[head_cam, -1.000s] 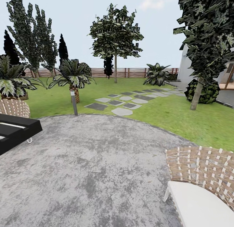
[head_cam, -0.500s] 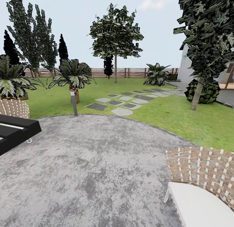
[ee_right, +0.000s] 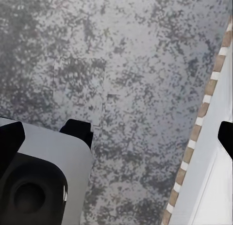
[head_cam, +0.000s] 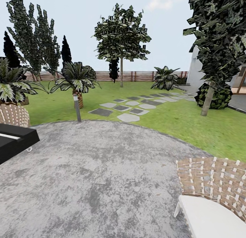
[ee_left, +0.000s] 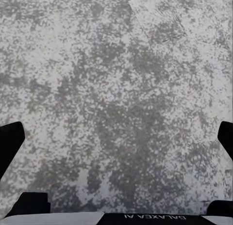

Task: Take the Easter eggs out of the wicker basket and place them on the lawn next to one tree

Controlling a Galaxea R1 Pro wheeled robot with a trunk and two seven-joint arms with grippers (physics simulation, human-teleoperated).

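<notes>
At the far left of the head view a woven wicker chair back (head_cam: 13,115) stands behind a flat black table edge (head_cam: 15,140). Next comes a short palm (head_cam: 76,81) with a scaly trunk, and a thin grey lamp post (head_cam: 77,108) at the rim of the round, mottled grey stone patio (head_cam: 95,176). Beyond it the lawn (head_cam: 171,118) is smooth green, crossed by flat irregular stepping slabs (head_cam: 128,106). A tree (head_cam: 121,36) with a thin pale straight trunk rises before the brown slatted fence (head_cam: 136,75). At the right, a woven chair (head_cam: 213,183) holds a white cushion.

The left gripper (ee_left: 116,137) hangs over the speckled patio with its black fingers spread wide and nothing between them. The right gripper (ee_right: 116,137) is also spread wide, over the patio, beside the chair's striped edge (ee_right: 201,123). The eggs and basket are not visible here.
</notes>
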